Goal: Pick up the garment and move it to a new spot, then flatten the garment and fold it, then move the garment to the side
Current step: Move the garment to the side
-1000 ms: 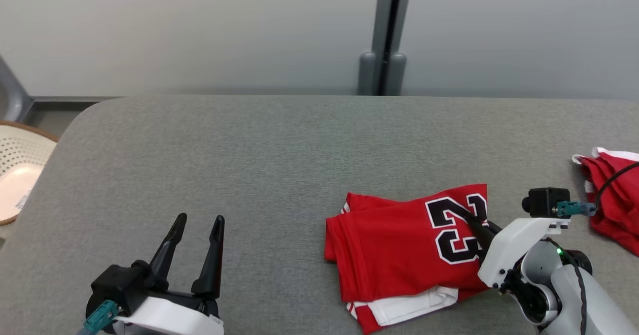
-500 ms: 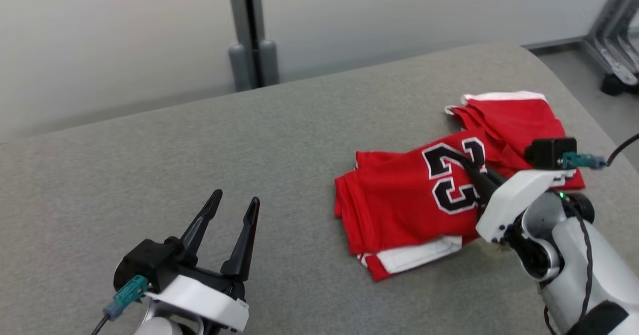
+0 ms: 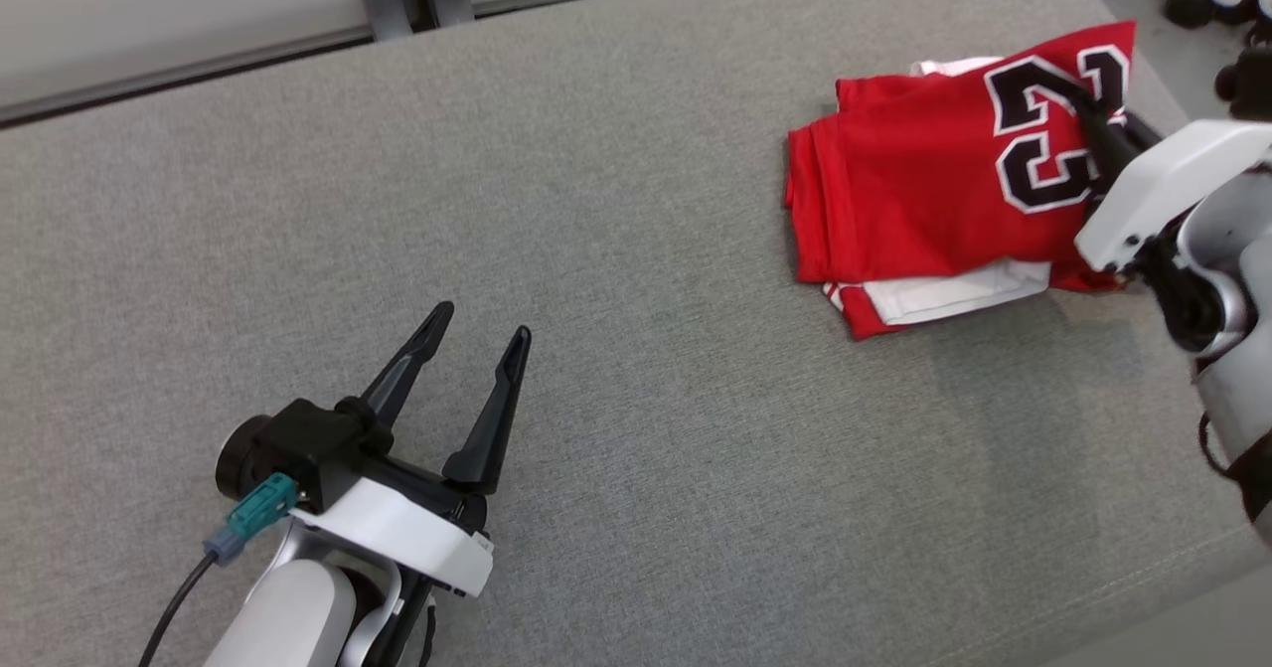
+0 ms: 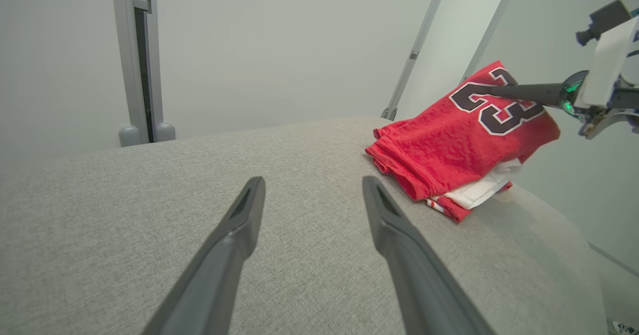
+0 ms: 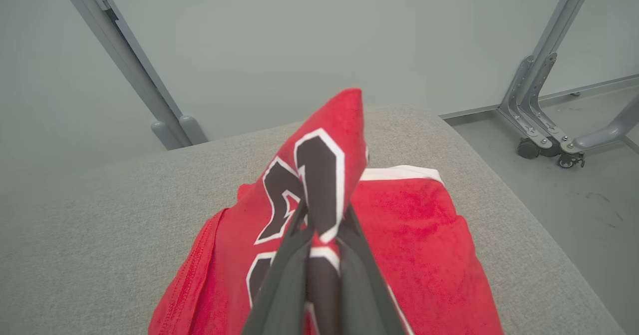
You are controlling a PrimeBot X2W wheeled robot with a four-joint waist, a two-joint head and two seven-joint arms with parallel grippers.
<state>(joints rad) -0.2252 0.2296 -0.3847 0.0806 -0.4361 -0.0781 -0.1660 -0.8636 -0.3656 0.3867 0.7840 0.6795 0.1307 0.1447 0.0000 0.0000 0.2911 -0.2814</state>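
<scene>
**A:** Where is the jersey [image 3: 924,180]?

**B:** Far right on my grey woven worktop [image 3: 596,200]. It is folded and red, with black numerals edged in white. My right gripper [image 3: 1081,102] has its jaws closed on the raised corner.

**A:** Anything nearby?

**B:** A second garment [image 5: 429,210], red with white trim, lies under it. My left gripper [image 3: 482,321] sits near left, jaws open and empty.

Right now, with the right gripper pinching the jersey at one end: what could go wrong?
1. The right gripper pinches the jersey at one point by the number. Lifting could let the fold sag open, and the white layer already pokes out.
2. A second red garment lies close by, partly under the jersey, and might drag along.
3. The table edge is near, so a slip could drop the jersey off it.
</scene>
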